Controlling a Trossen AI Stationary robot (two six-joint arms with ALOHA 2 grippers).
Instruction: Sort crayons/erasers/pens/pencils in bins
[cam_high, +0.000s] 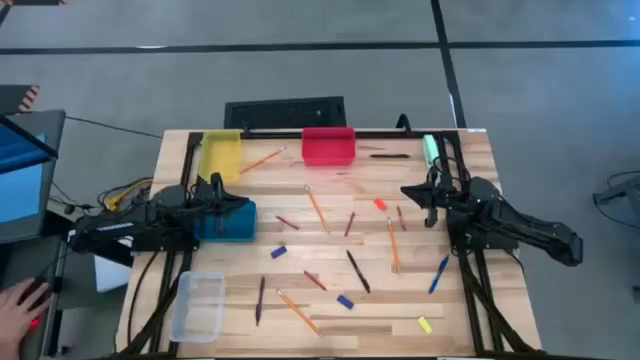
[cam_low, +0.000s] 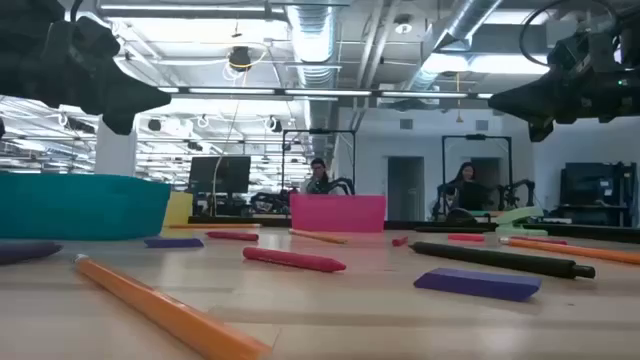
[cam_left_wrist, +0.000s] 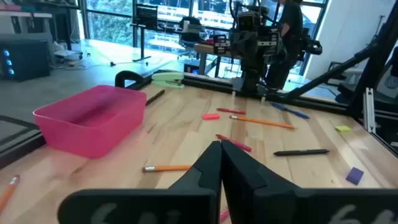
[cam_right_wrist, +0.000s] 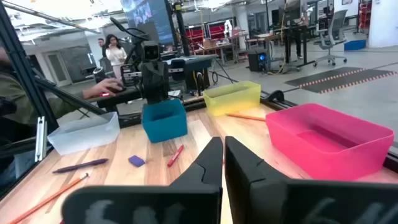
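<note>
sorting looks barely begun: pencils (cam_high: 316, 208), pens (cam_high: 357, 270), crayons (cam_high: 349, 223) and erasers (cam_high: 345, 301) lie scattered across the middle of the desk (cam_high: 470, 160), and none shows inside a bin. the yellow bin (cam_high: 221, 155) and red bin (cam_high: 328, 145) sit at the far edge, the teal bin (cam_high: 226, 221) and clear bin (cam_high: 197, 305) along the left edge. the left tool (cam_high: 219, 203) hovers by the teal bin, fingers closed and empty; the right tool (cam_high: 418, 193) hangs near the right edge, also closed on nothing.

Pencils (cam_high: 316, 209), pens (cam_high: 357, 271), crayons (cam_high: 349, 224), erasers (cam_high: 345, 301) lie scattered; four bins (cam_high: 328, 146) (yellow, red, teal, clear) ring them.
</note>
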